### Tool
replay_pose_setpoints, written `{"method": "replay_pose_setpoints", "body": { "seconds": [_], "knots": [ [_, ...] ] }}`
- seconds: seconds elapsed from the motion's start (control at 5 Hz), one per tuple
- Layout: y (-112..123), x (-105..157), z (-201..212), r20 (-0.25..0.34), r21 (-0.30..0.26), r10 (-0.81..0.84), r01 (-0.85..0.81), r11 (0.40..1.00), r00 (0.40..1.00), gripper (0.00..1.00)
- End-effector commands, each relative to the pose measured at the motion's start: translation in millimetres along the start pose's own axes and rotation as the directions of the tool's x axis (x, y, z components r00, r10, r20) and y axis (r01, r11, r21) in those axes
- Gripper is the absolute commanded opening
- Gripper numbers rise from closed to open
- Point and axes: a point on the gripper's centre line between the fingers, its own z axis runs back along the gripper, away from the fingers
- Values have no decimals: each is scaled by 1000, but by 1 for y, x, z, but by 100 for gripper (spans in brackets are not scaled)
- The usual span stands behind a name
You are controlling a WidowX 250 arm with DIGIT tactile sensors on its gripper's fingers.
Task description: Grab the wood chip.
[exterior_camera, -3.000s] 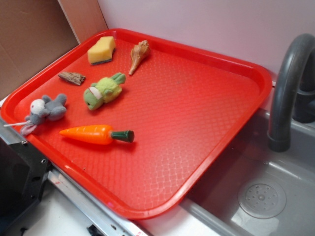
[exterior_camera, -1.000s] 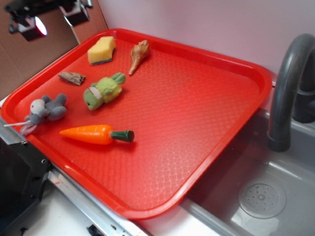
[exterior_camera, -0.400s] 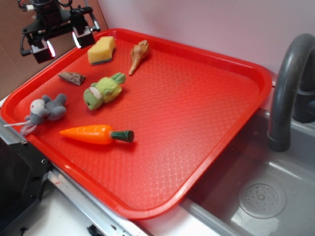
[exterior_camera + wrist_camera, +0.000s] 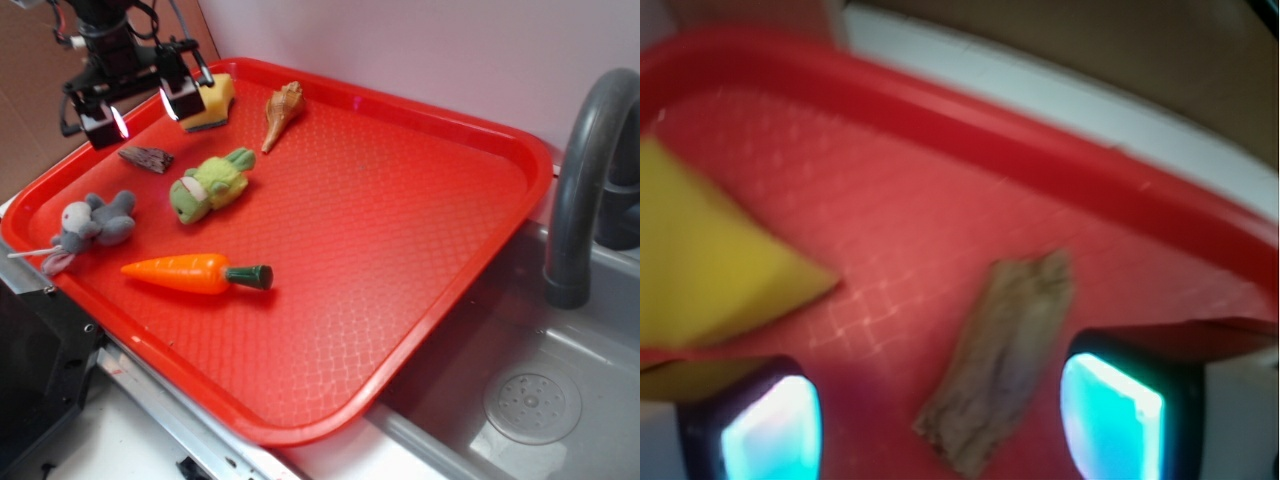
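While my gripper (image 4: 140, 108) hangs above the far left corner of the red tray (image 4: 400, 230), its fingers are spread wide and hold nothing. The wood chip (image 4: 146, 158) lies flat on the tray just below them, near the left rim, between the yellow sponge (image 4: 208, 103) and the grey plush mouse (image 4: 90, 226), apart from both. From my wrist view the chip (image 4: 1000, 365) sits in the gap between my two fingers (image 4: 1110, 415), closer to the right one, its length running at a slant across the opening. So I judge the approach nearly done and the line-up roughly right. What is left is the whole grasp: I have not yet come down to the tray, closed on the sliver or lifted it. The sponge (image 4: 710, 260) lies close by on my left.
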Motion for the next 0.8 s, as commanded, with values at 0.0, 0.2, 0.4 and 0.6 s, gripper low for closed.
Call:
{"method": "replay_pose_setpoints", "body": {
  "seconds": [0.0,0.2,0.4,0.6],
  "knots": [
    [16,8,-6,-77,5,21,-21,1000,997,100],
    [26,9,-6,-77,24,15,-13,1000,997,100],
    [26,5,-11,-81,2,-40,40,999,996,0],
    [25,0,-6,-59,-20,-133,132,991,989,0]
  ]
}}
